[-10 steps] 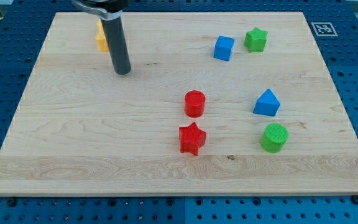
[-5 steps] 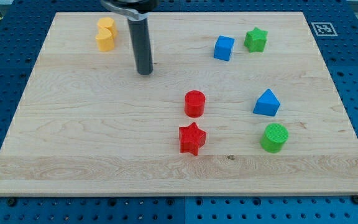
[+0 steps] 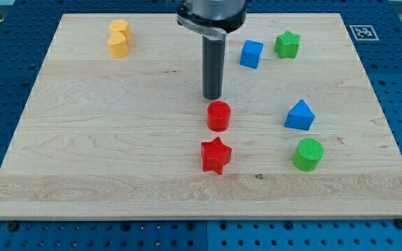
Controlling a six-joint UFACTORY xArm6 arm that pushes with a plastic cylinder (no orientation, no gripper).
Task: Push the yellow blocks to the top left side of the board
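Two yellow blocks point(image 3: 118, 37) sit touching each other near the board's top left; their shapes are hard to make out. My tip point(image 3: 213, 96) rests on the wooden board point(image 3: 89, 139) near its middle, far to the right of and below the yellow blocks. It stands just above the red cylinder point(image 3: 218, 116), with a small gap between them.
A red star point(image 3: 216, 155) lies below the red cylinder. A blue cube point(image 3: 251, 54) and a green star point(image 3: 287, 44) sit at the top right. A blue triangular block point(image 3: 299, 116) and a green cylinder point(image 3: 308, 154) sit at the right.
My tip has moved right and downward, away from the yellow blocks, to just above the red cylinder. No block has moved.
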